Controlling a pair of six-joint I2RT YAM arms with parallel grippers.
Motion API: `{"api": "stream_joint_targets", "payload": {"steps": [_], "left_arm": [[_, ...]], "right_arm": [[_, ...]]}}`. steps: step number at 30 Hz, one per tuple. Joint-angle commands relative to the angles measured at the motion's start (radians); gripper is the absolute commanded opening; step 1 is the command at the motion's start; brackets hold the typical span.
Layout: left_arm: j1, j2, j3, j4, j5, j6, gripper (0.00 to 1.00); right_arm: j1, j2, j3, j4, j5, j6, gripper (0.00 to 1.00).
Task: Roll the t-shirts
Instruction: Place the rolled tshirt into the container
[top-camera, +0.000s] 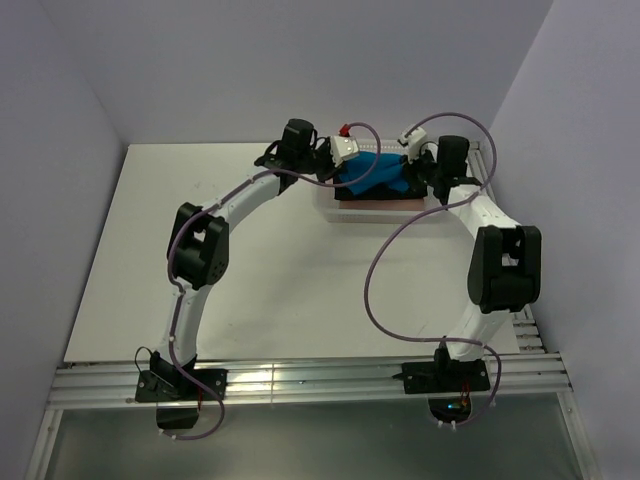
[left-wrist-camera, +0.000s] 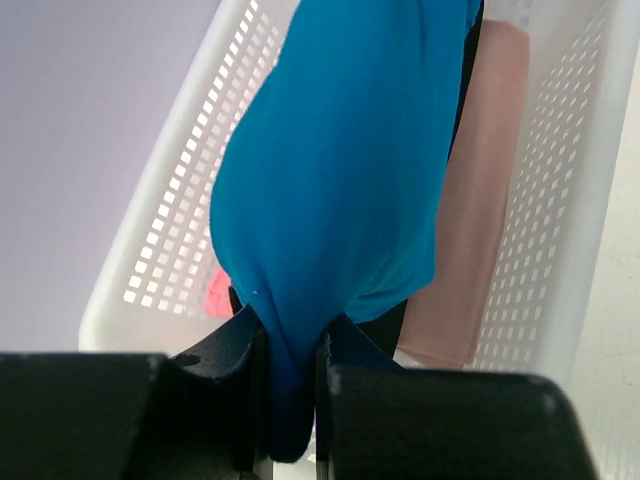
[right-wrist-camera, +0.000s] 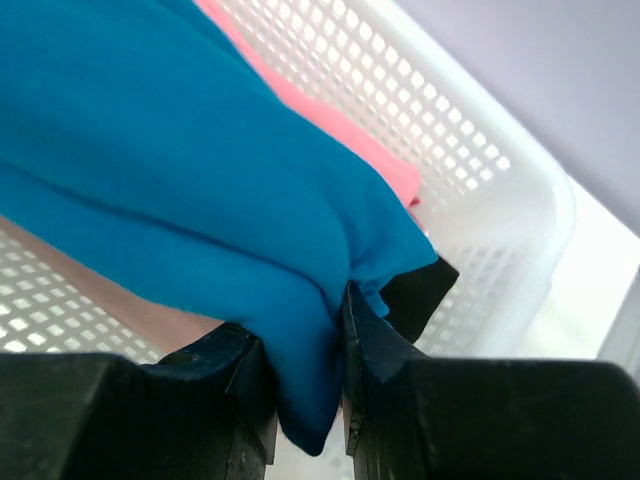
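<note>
White table (top-camera: 270, 290); blue t-shirt (top-camera: 375, 178) tight in both jaws, above mesh basket (left-wrist-camera: 180, 230)

A white table (top-camera: 300, 290) fills the floor of a walled booth. One white mesh basket (left-wrist-camera: 170, 230) stands directly on it, at the far edge, right of the middle. Metal rails (top-camera: 320, 380) run along the near edge, and the two arm bases (top-camera: 165, 385) (top-camera: 445, 378) sit on them, well apart, left and right.
</note>
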Motion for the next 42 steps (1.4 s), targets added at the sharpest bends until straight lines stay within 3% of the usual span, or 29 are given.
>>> {"api": "stream_joint_targets", "payload": {"steps": [1, 4, 10, 19, 26, 33, 38, 42], "left_arm": [[0.025, -0.062, 0.056, 0.044, 0.004, 0.017, 0.0], [0.025, -0.073, 0.065, -0.005, -0.004, 0.044, 0.0], [0.025, -0.102, 0.06, -0.067, -0.018, 0.12, 0.0], [0.028, -0.026, 0.136, -0.161, -0.022, 0.167, 0.0], [0.025, 0.002, 0.108, -0.094, -0.071, 0.172, 0.0], [0.05, -0.012, 0.099, 0.006, -0.128, 0.175, 0.0], [0.051, 0.004, 0.126, 0.055, -0.159, 0.198, 0.0], [0.051, 0.027, 0.154, 0.115, -0.197, 0.21, 0.0]], "right_arm": [[-0.11, 0.008, 0.052, 0.055, -0.195, -0.052, 0.0], [-0.168, 0.043, 0.124, -0.048, -0.348, -0.124, 0.0], [-0.214, 0.143, 0.227, -0.197, -0.513, -0.234, 0.0], [-0.237, 0.182, 0.221, -0.295, -0.517, -0.443, 0.0], [-0.246, 0.116, 0.062, -0.022, -0.436, -0.35, 0.0], [-0.242, 0.068, 0.075, 0.099, -0.419, -0.258, 0.0], [-0.242, 0.086, 0.179, 0.043, -0.413, -0.265, 0.0], [-0.242, 0.103, 0.192, 0.104, -0.391, -0.236, 0.0]]}}
